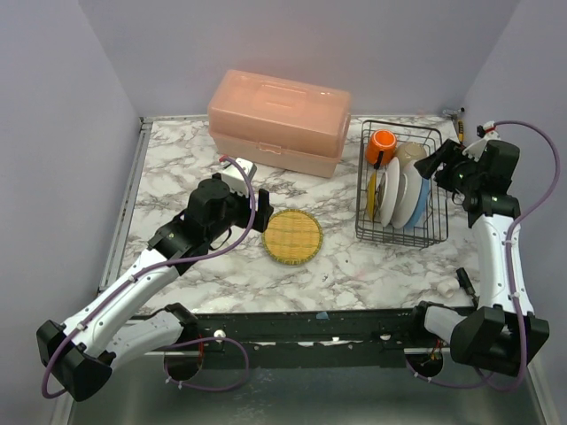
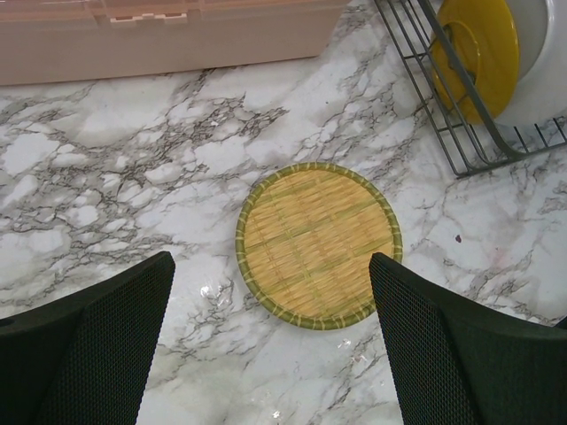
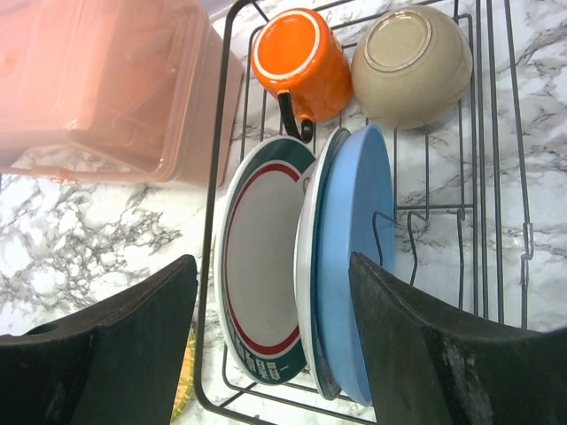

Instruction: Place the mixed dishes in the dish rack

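With jaws spread and empty, the left tool [image 2: 270, 292] hangs over a round woven mat [image 2: 319, 243] on the table [image 2: 89, 177], and the right tool [image 3: 273, 266] hangs over the dish rack [image 1: 399, 237], which holds the orange mug [image 3: 301, 66], the bowl [image 3: 412, 62], and, on edge, the red-rimmed plate [image 3: 261, 274], white plate [image 3: 304, 266] and blue plate [image 3: 354, 266].

Plain pale lilac walls [image 1: 53, 106] on three sides: one far ahead of both grippers, one outboard of left gripper [image 1: 255, 215], one outboard of right gripper [image 1: 431, 168]. Beneath them, white grey-veined marble-look tabletop [image 1: 177, 159] w/ silver metal edge strip [image 1: 125, 204] on left side. Soft even light, tiny glare spot [image 2: 205, 290] under left gripper.
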Motion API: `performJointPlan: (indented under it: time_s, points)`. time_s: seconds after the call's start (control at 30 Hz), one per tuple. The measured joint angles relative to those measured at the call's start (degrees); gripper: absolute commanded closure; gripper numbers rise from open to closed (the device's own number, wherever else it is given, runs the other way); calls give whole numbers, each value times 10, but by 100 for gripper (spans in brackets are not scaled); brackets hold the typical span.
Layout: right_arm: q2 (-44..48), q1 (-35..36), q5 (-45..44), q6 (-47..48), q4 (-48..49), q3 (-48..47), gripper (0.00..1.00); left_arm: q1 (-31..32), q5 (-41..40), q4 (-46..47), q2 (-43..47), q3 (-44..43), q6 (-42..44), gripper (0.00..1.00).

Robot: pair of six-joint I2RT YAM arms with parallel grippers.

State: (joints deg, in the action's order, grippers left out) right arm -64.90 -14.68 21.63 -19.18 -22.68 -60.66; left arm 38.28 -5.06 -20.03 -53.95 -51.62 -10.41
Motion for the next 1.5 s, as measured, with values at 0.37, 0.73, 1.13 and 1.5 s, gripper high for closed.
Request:
performJointPlan:
  time_s: [0.37,0.73,1.13,1.5]
  points:
    - [2,57,-47,23,-49,-47,27,1,-6,-7,-12,0,0,9]
    - [-14,367,-208,17,-76,-121,24,1,-18,-24,-41,-2,0,9]
    - [-162,588,-342,-71,-42,-108,1,1,-43,-26,-49,-2,2,9]
    - [-305,643,-372,-128,-45,-62,5,1,-48,-26,-74,-2,3,9]
